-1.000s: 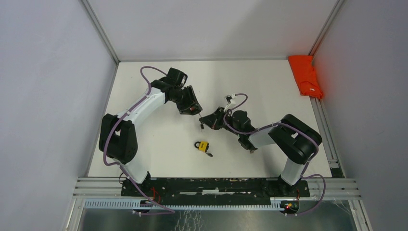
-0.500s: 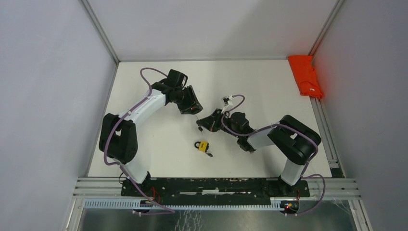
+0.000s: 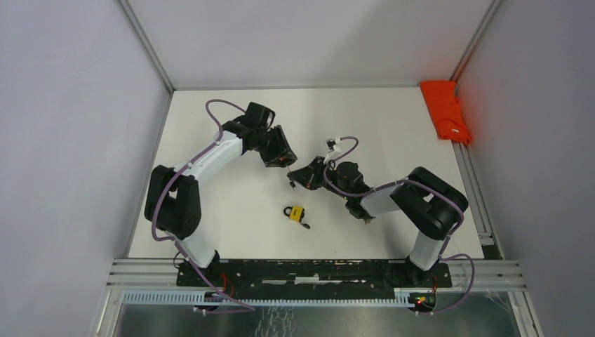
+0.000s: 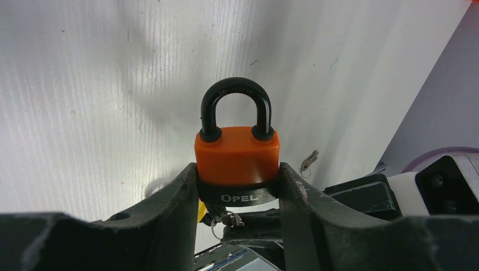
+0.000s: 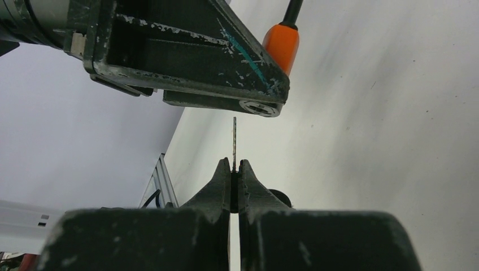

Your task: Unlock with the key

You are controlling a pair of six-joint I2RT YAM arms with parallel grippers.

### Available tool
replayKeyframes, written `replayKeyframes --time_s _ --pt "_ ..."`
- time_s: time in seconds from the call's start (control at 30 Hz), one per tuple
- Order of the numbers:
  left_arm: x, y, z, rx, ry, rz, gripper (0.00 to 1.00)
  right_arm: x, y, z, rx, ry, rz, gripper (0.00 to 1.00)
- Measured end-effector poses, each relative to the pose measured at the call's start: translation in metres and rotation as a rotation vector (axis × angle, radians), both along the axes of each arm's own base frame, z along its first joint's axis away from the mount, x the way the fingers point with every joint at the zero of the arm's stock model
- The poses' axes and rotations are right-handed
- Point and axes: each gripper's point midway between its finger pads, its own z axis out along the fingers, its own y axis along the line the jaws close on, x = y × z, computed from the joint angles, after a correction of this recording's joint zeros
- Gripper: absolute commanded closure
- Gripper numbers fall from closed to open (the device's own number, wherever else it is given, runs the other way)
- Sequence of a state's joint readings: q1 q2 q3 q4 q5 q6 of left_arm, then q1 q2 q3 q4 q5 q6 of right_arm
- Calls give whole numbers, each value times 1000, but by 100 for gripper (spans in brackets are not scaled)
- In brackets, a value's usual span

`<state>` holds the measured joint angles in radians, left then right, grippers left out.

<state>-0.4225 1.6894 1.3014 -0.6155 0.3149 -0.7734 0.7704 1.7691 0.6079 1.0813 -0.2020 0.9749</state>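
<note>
Your left fingers (image 4: 182,195) clamp the rigid, likely heavy orange black-shackled padlock (image 4: 237,155) by its sides; right fingers (image 5: 217,186) pinch the thin, slippery-looking metal key (image 5: 234,144), pointing twelve o'clock.

Narrow gap between left gripper (image 3: 283,159) and right gripper (image 3: 293,180), yellow padlock (image 3: 297,213) toward near table (image 3: 365,112) edge, orange cloth (image 3: 446,111) filling far right corner.
</note>
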Motion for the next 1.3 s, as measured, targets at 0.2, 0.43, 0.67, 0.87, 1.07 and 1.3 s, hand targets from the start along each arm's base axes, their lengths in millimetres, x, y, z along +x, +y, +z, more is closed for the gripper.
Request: replayKeyframes --time_s 0.2,0.43,0.67,0.87,1.07,1.3 --pt "0 0 0 0 0 0 98 4 -3 -6 -16 3 -21 100" --pt "-1 0 -2 1 3 0 98 8 -5 -11 -29 11 -34 100" --pt "-4 2 -3 2 5 0 98 11 -6 -11 -29 10 -42 100" --pt "-5 2 -3 -2 1 4 98 12 -7 -11 -29 10 -47 100" --pt "-4 2 -4 -6 0 11 98 15 -5 -11 -27 10 -48 100" --pt "-3 1 -4 -14 -11 21 98 16 -4 -11 -22 16 -52 100"
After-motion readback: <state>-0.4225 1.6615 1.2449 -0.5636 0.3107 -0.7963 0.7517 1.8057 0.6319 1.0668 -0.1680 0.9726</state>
